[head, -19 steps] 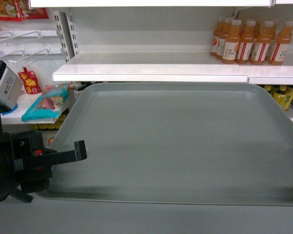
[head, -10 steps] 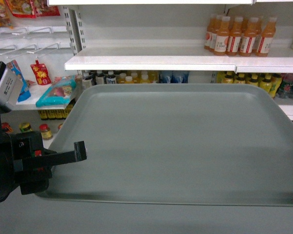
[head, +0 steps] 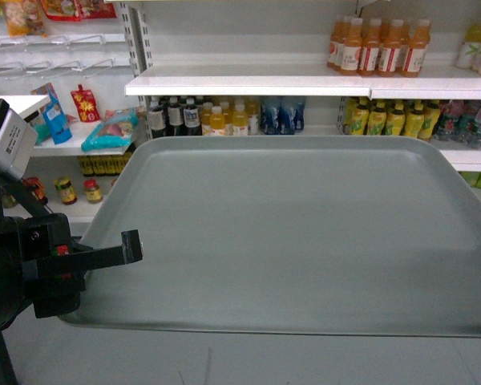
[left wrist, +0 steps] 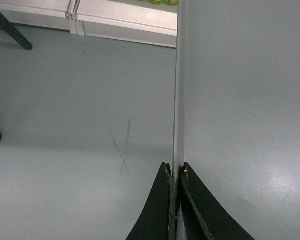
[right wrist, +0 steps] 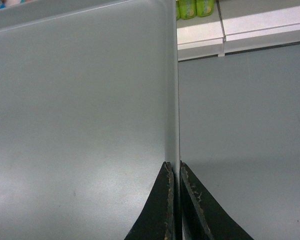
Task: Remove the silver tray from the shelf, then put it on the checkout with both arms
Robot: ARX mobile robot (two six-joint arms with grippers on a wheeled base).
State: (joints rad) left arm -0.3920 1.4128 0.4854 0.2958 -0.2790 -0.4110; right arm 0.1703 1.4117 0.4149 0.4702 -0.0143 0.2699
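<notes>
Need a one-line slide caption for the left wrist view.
Left gripper shut on the rim of the flat matte grey-green tray, held above bare grey floor.

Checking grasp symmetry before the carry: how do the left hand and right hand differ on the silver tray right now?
The left hand pinches the left rim of the silver tray; the right hand pinches the right rim. In the head view the left hand shows in large part, while the right hand is only a sliver at the frame edge. Both are shut on the rim, which stands edge-on between the fingers, with grey floor beneath the tray.
</notes>
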